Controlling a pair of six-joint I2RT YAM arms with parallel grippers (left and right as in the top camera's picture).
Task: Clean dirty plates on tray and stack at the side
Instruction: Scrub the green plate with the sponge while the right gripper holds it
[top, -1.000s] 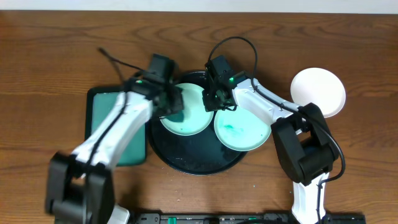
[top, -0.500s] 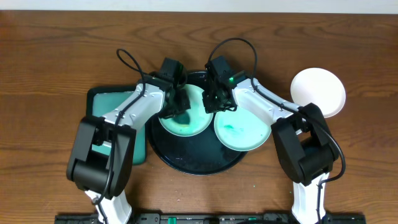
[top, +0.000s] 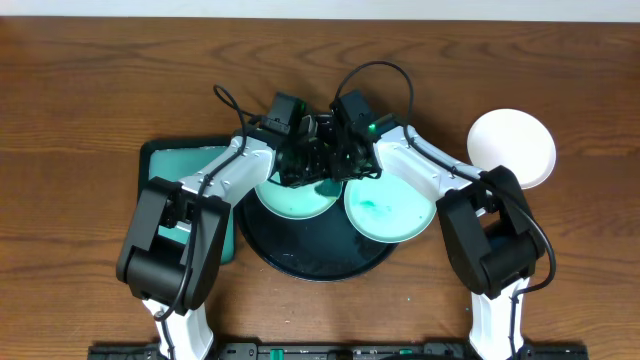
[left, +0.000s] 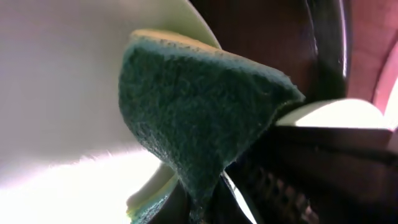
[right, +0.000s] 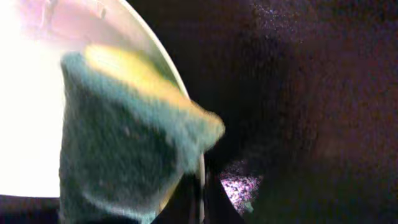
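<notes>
Left arm (top: 235, 170) has swung right; left fingers (top: 298, 168) pinch a sponge (left: 199, 106) against the mint plate (top: 295, 203), centre-left of the tray (top: 310, 262). Right fingers (top: 346, 166) sit at that plate's upper-right rim; their grip cannot be told.

There was 1 wooden table (top: 80, 80). On it were 3 plates: 2 mint, namely the left mint plate (top: 300, 203) and the right mint plate (top: 392, 212), and 1 white plate (top: 512, 148). The right mint plate bore 1 teal smear (top: 375, 207). There were 2 trays: 1 round black tray (top: 312, 262) and 1 rectangular teal tray (top: 168, 165). There were 2 robot arms, the left arm (top: 215, 185) and the right arm (top: 430, 170), and each trailed 1 black cable. Each wrist view showed 1 green-and-yellow sponge (left: 199, 118); whether these were 1 sponge or 2 could not be told.
</notes>
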